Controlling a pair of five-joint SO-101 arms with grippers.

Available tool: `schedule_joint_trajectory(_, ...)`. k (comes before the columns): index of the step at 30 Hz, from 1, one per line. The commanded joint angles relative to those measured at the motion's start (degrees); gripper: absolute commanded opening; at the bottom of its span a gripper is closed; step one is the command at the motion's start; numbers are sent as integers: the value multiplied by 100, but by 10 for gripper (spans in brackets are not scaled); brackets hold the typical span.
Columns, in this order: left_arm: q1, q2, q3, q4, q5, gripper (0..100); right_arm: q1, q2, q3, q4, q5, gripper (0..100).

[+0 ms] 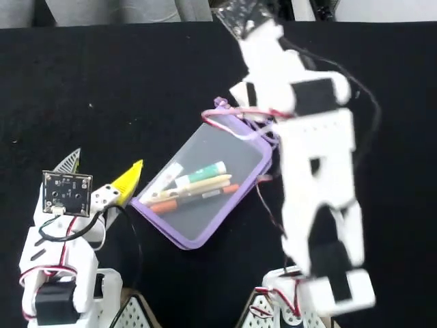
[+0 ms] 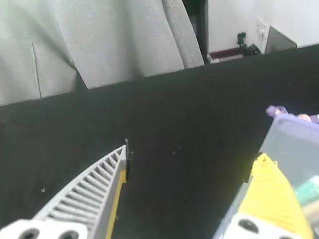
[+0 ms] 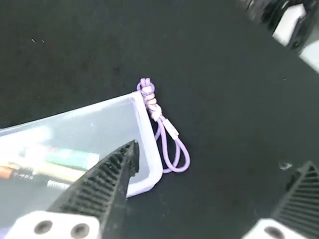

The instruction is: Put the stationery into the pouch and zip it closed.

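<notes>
The left gripper [image 1: 101, 171] [image 2: 184, 199] hangs well above the near left of the black counter [image 1: 102, 82], and we see it spread wide. Its grey ridged finger is out to one side. Its yellow finger [image 1: 128, 179] is towards the near-left edge of the pouch, though we cannot tell whether they touch.

The right gripper [image 3: 204, 189] hangs above the far corner of the pouch. Its two black ridged fingers are far apart and hold nothing. The white right arm [image 1: 317, 157] rises from its base at the near edge, along the pouch's right side.

The flat translucent plastic pouch with purple edging [image 1: 229, 140] [image 2: 294, 142] [image 3: 89, 129] lies slantwise in the middle of the counter, between the two arms. Through its clear face we see the stationery inside, lying lengthwise and close together:
- a white marker with a green cap [image 1: 205, 173] [image 3: 70, 159]
- a cream pen [image 1: 205, 183]
- an orange pen [image 1: 198, 197]

A thin purple cord loop [image 1: 222, 106] [image 3: 169, 144] is tied to the pouch's far corner and lies on the counter beside it. We cannot tell whether the zip is closed.
</notes>
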Motion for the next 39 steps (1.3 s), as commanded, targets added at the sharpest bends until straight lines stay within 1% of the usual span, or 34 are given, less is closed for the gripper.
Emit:
schedule_joint_trajectory(1,-22,9,-655,563,53,381,-88,-980,-251,396,9,345)
schedule_joint_trajectory(5,-40,9,-1086,1231,53,380,-88,-1719,-251,809,9,181)
schedule_joint_trajectory(7,-40,9,-1253,1495,53,355,-88,-2035,-251,1037,9,112)
schedule_joint_trajectory(9,-40,9,-1429,1741,53,287,-88,-2343,-233,1213,9,59)
schedule_joint_trajectory(11,-40,9,-1596,1960,53,194,-62,-2703,-40,1222,9,28)
schedule_joint_trajectory(15,-40,9,-1868,2286,53,23,369,-3556,637,1134,-123,24)
schedule_joint_trajectory(17,-40,9,-1947,2514,53,45,712,-4040,963,1125,-255,22)
schedule_joint_trajectory(21,-40,9,-1974,2664,53,29,1169,-5042,1622,1125,-255,22)
schedule_joint_trajectory(25,-40,9,-1807,2664,26,30,1178,-6026,2457,1116,-237,22)
schedule_joint_trajectory(29,-40,9,-1578,2760,9,30,1178,-6870,3591,932,-229,22)
schedule_joint_trajectory(35,-40,9,-1068,2822,44,30,1204,-7934,5640,123,-229,22)
schedule_joint_trajectory(39,-48,9,-365,2778,18,30,1213,-8453,6668,-501,-220,25)
